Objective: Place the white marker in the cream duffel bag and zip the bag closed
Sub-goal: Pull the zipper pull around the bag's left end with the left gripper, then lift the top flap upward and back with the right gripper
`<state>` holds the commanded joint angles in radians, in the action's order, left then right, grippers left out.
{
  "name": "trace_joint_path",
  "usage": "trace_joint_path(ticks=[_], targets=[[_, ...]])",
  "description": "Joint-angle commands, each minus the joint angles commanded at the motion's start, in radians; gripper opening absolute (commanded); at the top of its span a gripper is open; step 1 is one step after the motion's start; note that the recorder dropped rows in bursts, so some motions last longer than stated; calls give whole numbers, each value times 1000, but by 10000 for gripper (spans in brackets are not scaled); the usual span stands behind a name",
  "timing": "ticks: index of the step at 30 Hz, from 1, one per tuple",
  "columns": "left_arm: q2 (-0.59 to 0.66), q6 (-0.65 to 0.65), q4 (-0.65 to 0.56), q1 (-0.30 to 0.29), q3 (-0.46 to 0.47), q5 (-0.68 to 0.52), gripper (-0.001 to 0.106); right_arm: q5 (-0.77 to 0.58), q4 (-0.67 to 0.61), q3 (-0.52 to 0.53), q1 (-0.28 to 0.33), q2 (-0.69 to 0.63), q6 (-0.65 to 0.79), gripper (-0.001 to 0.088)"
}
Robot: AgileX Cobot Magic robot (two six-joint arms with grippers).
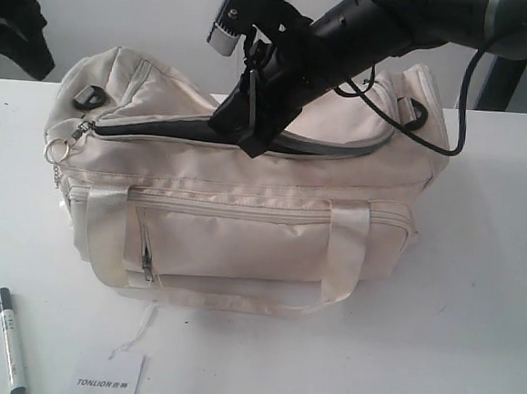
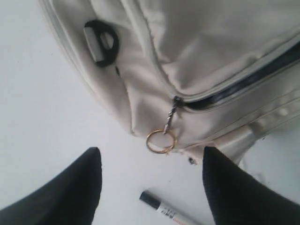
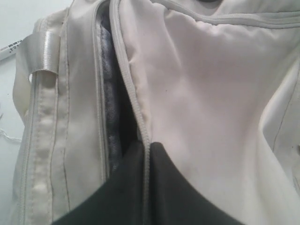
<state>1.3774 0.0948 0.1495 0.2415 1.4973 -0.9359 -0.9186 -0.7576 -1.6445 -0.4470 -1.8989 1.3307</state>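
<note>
Counter (image 1: pixel 471 341) had bare room in front and to the right of the cream duffel bag (image 1: pixel 242 241). The bag's top zip stood open, showing dark lining. I saw the right gripper (image 3: pixel 143 152) clenched on the zip's rear edge, mid-bag. Left gripper (image 2: pixel 151 150) was released, fingers spread over the bag's left end above the gold ring pull (image 2: pixel 161 140). White marker (image 1: pixel 12 340) lay on the counter front-left of the bag, beside the TONLION card (image 1: pixel 107 384), untouched and well apart from the right gripper.
</note>
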Motion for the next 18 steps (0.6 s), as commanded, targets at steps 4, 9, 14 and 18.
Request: trace_joint_path(ticks=[4,9,14,18], targets=[[-79,-95,32,0,-164,159,654,0,0,0,0,0,0,0],[-145,-171,160,0,-371,282,654,0,0,0,0,0,0,0],[-217,-342,256,0,-583,476,607,0,0,0,0,0,-10,0],[-243,-459,256,0,-683,548,590,0,0,0,0,0,-10,0]])
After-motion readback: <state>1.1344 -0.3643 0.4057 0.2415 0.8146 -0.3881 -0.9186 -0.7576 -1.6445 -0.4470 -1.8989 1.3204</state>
